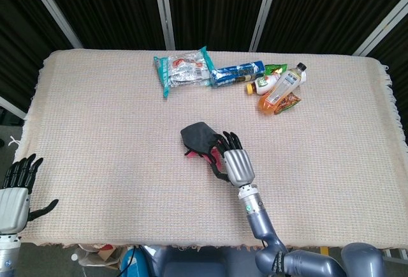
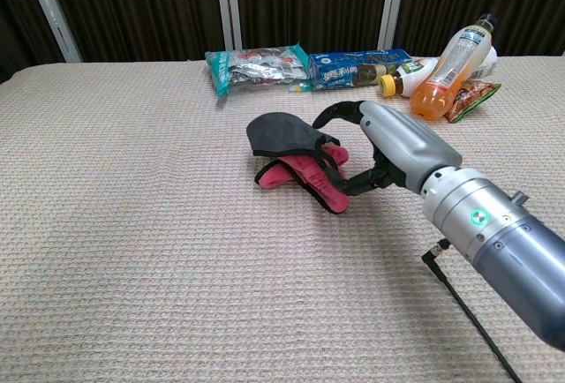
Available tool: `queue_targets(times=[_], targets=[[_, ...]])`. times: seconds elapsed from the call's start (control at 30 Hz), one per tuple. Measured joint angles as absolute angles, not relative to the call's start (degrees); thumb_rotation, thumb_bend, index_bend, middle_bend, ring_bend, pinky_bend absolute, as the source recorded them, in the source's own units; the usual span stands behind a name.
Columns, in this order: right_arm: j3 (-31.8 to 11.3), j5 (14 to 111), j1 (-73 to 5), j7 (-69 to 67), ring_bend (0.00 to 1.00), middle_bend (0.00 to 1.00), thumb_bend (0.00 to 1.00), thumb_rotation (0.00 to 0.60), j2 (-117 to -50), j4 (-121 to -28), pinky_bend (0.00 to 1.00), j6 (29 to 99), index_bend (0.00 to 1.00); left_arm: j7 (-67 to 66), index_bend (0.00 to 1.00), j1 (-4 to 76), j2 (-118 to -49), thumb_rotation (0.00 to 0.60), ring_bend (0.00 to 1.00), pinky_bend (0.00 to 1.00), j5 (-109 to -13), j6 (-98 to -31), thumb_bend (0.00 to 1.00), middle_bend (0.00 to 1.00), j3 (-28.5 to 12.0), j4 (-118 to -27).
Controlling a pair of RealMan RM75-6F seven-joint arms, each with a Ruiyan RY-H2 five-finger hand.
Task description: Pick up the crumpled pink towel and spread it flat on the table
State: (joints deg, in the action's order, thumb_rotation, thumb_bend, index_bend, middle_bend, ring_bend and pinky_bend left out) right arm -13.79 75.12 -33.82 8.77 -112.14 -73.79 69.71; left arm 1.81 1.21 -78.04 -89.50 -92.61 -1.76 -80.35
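Observation:
The crumpled towel [image 1: 199, 138] lies near the middle of the table, its dark grey side folded over the pink side [image 2: 305, 171]. My right hand [image 1: 233, 162] [image 2: 388, 145] is at the towel's right end with its fingers spread. The fingers arch over the top of the towel and the thumb lies low by the pink edge. It holds nothing. My left hand [image 1: 16, 191] hangs off the table's near left corner with its fingers apart and empty; the chest view does not show it.
Along the table's far edge lie a teal snack packet [image 1: 183, 69] [image 2: 256, 63], a blue packet [image 1: 237, 73] and two drink bottles [image 1: 284, 85] [image 2: 455, 52] on snack bags. A beige woven cloth [image 1: 95, 130] covers the table.

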Motion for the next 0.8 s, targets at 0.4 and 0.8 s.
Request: queue_targets(times=[0.4, 0.8], targets=[[-13.31, 75.21, -33.87, 9.48, 0.02, 0.13, 0.40, 0.600, -112.88, -75.74, 0.04, 69.40, 0.10, 1.66, 0.00, 1.25, -78.19, 0.600, 0.00, 0.00, -89.83, -92.73, 0.04, 0.00, -1.66, -80.27], [-14.76, 75.18, -34.18, 9.76, 0.02, 0.13, 0.40, 0.600, -114.99, -70.96, 0.04, 70.92, 0.25, 1.93, 0.00, 1.23, -78.26, 0.600, 0.00, 0.00, -89.80, -92.73, 0.04, 0.00, -1.69, -80.03]])
